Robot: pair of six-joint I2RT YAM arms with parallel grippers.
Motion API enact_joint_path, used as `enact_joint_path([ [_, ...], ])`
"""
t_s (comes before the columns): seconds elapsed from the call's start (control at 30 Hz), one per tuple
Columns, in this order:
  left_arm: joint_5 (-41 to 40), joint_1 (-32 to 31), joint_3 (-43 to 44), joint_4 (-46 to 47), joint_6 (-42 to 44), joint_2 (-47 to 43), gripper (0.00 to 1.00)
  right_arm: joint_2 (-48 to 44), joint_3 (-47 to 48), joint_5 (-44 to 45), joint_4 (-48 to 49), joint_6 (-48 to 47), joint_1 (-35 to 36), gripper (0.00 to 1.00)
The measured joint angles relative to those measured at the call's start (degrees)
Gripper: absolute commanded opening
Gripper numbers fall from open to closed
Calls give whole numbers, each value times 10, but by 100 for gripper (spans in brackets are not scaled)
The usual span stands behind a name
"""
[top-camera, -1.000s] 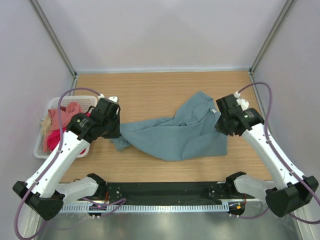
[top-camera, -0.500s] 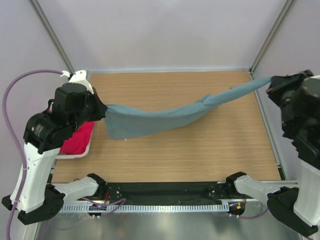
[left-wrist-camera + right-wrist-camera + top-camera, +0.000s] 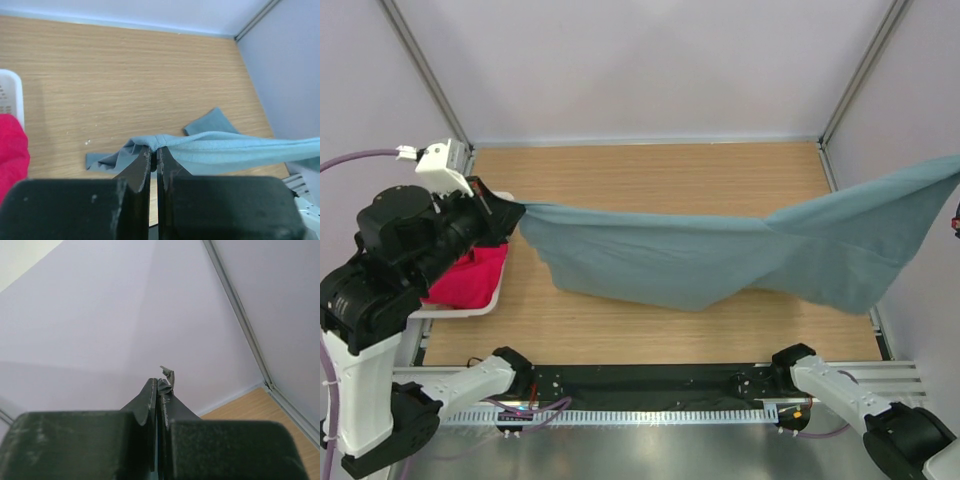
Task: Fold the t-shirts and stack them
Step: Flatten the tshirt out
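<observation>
Grips shirt point(image 3: 700, 262) with left gripper point(image 3: 155, 151). Clamps its other end in right gripper point(image 3: 158, 383). Holds it stretched over table point(image 3: 650, 180)

COUNT | grey-teal t-shirt point(image 3: 720, 262): 1 | crimson-pink t-shirt point(image 3: 470, 278): 1 | t-shirts visible, total: 2 | white basket point(image 3: 10, 100): 1 | robot arms: 2, being left arm point(image 3: 380, 290) and right arm point(image 3: 840, 385) | worktop point(image 3: 650, 170): 1

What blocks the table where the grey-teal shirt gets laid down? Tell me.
Nothing visible. The left hand and right hand hold the grey-teal shirt stretched above bare table; the basket sits off at its left edge.
</observation>
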Motion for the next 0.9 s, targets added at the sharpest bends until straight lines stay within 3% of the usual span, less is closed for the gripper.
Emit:
enact_joint_path([
  [0.23, 30, 0, 0, 56, 1, -66, 0, -62, -14, -61, 53, -41, 0, 1],
  [0.5, 64, 0, 23, 158, 26, -139, 0, -84, 65, -137, 86, -37, 0, 1],
  [0.9, 64, 0, 18, 273, 77, -146, 0, -82, 51, -214, 159, -27, 0, 1],
])
